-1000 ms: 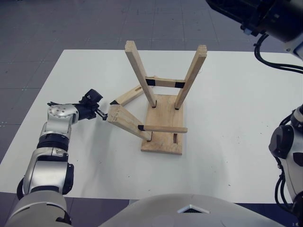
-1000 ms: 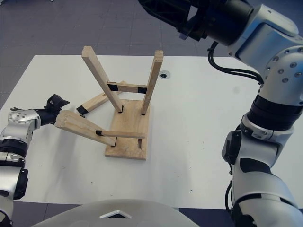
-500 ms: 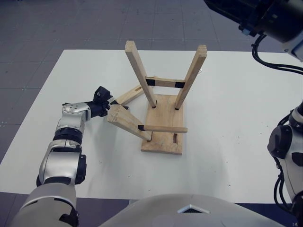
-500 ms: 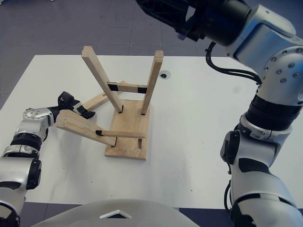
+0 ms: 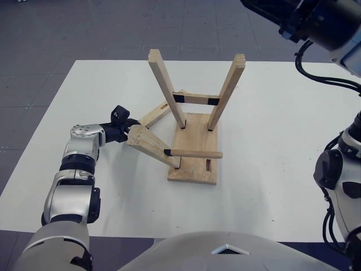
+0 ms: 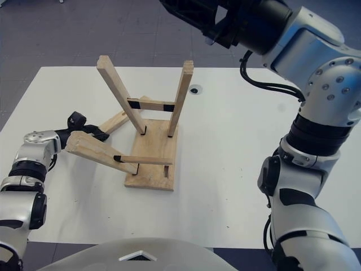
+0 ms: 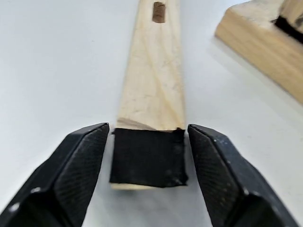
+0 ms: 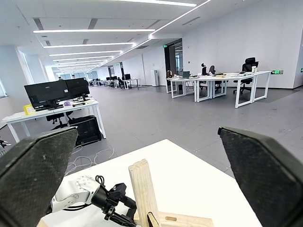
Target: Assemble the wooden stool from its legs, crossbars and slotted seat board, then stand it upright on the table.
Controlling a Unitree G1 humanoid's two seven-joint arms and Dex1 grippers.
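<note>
Left gripper (image 7: 147,137) is open, fingers (image 7: 75,170) either side of the black-taped end of the loose leg (image 7: 154,85) lying on the table (image 5: 271,169) beside the seat board (image 5: 194,164). Right gripper (image 8: 147,137) is open, high above the upright legs (image 5: 163,84).

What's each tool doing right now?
Left tool: open, straddling the loose leg's taped end.
Right tool: open, empty.

Readable text, labels, numbers: none. A green wall sign (image 8: 276,72) in the office behind, too small to read.
</note>
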